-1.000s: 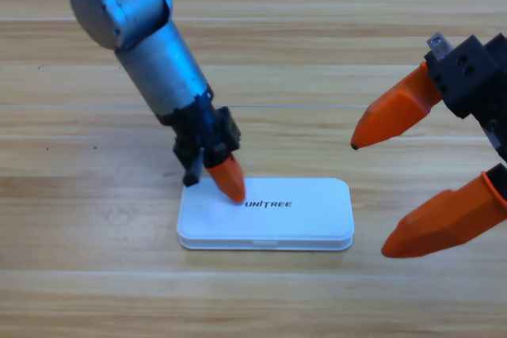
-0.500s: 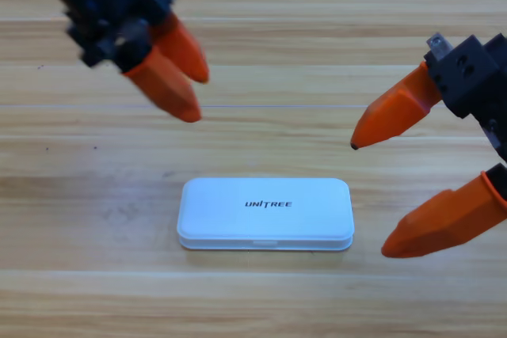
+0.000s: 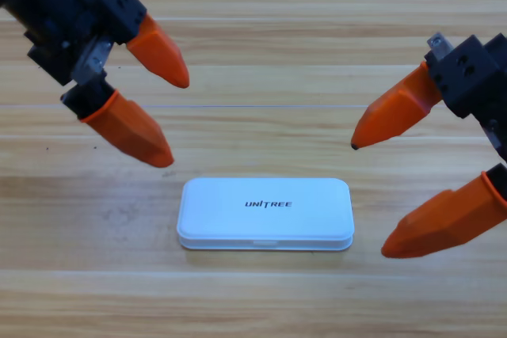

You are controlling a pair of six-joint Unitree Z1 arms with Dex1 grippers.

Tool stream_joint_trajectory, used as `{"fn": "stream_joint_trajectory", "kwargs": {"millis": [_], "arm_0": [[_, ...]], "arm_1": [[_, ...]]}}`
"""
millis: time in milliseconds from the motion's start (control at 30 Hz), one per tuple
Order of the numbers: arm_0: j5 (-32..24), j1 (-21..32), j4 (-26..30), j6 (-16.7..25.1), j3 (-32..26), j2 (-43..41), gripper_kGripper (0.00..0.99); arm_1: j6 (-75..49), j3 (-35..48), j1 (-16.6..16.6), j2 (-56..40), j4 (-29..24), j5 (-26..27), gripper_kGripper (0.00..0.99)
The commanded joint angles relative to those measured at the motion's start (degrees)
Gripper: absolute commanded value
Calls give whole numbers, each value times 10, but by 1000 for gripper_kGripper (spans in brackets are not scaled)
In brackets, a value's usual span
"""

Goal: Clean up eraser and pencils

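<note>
Now you are looking at a closed white case (image 3: 265, 213) lying flat on the desk (image 3: 261, 37), light, stiff and slick, best pinched across its long edges, while the left gripper (image 3: 165, 116) and right gripper (image 3: 371, 198) are hanging spread apart on either side, holding nothing.

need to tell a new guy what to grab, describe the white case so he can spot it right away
On the wooden table, look at the lower middle, between the left pincer and the right pincer, both open and hanging clear of it. The white case lies flat there, lid shut: a long rounded rectangle with dark UNITREE lettering on top, the only white thing in view.
</note>
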Motion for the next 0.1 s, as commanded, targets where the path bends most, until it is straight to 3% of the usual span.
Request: {"fn": "stream_joint_trajectory", "kwargs": {"millis": [33,100], "arm_0": [[21,-11,-21,-14,22,-20,990],[29,-11,-34,-21,29,-26,990]], "arm_1": [[3,13,-13,23,-7,7,983],[3,14,-13,24,-7,6,983]]}}
